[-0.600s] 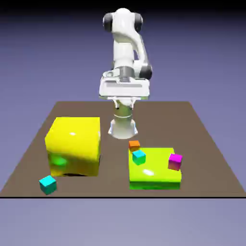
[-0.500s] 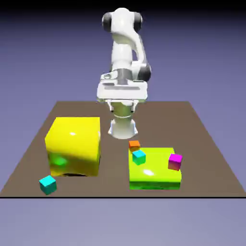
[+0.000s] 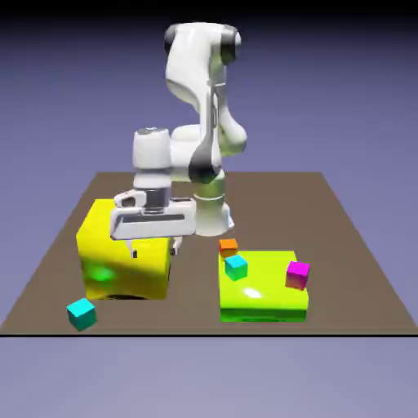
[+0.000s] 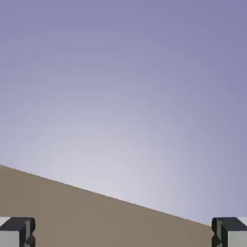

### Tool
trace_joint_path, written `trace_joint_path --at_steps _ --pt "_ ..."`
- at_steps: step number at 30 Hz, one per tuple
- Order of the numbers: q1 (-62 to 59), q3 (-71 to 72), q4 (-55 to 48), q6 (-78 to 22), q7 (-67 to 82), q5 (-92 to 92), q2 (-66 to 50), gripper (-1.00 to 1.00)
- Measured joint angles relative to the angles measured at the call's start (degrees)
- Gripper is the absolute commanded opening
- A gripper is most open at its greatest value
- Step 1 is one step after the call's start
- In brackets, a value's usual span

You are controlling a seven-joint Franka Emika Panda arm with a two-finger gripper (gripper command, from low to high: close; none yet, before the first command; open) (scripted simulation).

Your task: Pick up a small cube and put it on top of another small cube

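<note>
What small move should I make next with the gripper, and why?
I'd probably carry the open gripper toward the exterior view's left and closer to that camera, toward the teal cube on the table: nothing is between the fingers, and that cube sits apart, while its twin is at the green block.

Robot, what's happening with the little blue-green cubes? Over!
Jaws open, empty. One small teal cube on brown table; its twin at flat green block.
</note>
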State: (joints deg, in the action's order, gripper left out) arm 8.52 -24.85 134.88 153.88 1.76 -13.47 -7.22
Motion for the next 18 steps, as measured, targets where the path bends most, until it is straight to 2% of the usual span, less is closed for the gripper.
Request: trace_joint_path --at_steps 18 --pt "7.5 -23.3 -24.5 -18.9 41.4 -12.6 -37.4 0.0"
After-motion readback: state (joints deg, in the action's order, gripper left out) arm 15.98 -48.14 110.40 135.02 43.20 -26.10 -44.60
